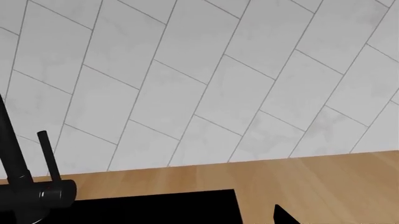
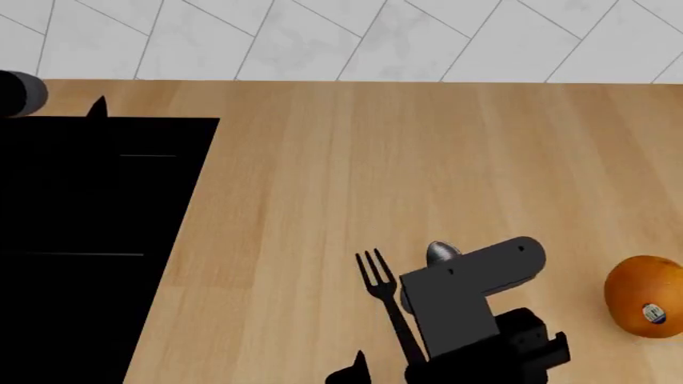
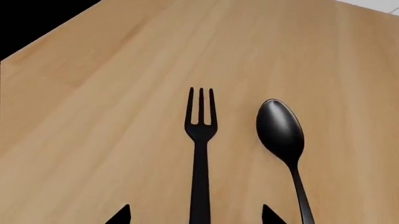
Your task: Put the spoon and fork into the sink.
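The bench (image 2: 353, 168) is light wood with the grain running away from the robot; behind it stands a wall (image 2: 353, 36) of pale grey tiles laid in slanted rows, faintly mottled, with thin darker joints; the same tiles fill most of the left wrist view above a strip of wood. The sink (image 2: 85, 240) is a black recess at the left of the head view, its near corner also dark in the right wrist view; a black tap (image 1: 28, 182) with a thin upright lever stands at its edge by the wall.

The fork (image 3: 200, 140) lies flat on the bench, tines toward the wall, well apart from the sink; the spoon (image 3: 281, 130) lies just beside it on the right, parallel, bowl toward the wall, not touching it. In the head view the right arm covers most of the spoon, only its bowl showing. An orange (image 2: 647, 296) with a small sticker sits on the bench further right, near the picture's edge.

The right tool (image 3: 196, 214) hangs low over the fork's handle, its two tips spread to either side of the handle and gripping nothing. Of the left tool (image 1: 283, 215) only one dark tip shows over the wood by the sink's corner; its opening cannot be told.
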